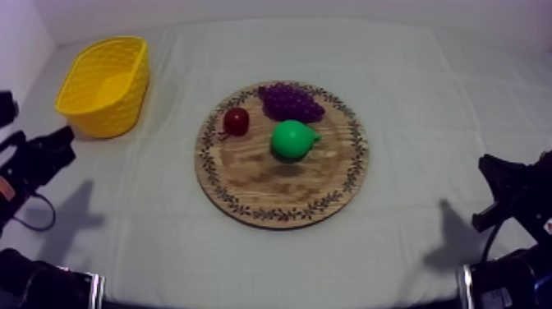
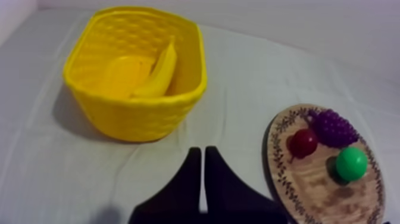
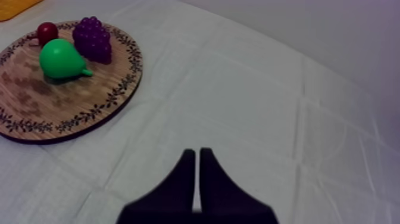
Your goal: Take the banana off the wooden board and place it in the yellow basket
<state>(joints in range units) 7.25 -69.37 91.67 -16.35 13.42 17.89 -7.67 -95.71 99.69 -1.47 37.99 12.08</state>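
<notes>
The curved yellow toy banana lies inside the woven yellow basket, leaning on its wall: plain from the left wrist view, hard to read from the top view's slant. It looks light, stiff, smooth; best pinched across its middle. Left tool and right tool are pressed together, empty.

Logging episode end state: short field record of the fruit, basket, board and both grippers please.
banana: inside the yellow basket, leaning on its wall
wooden board: holds pear, grapes, small red fruit
left gripper: fingers shut, empty, over cloth near basket
right gripper: fingers shut, empty, over cloth beside board
task: looks done
</notes>
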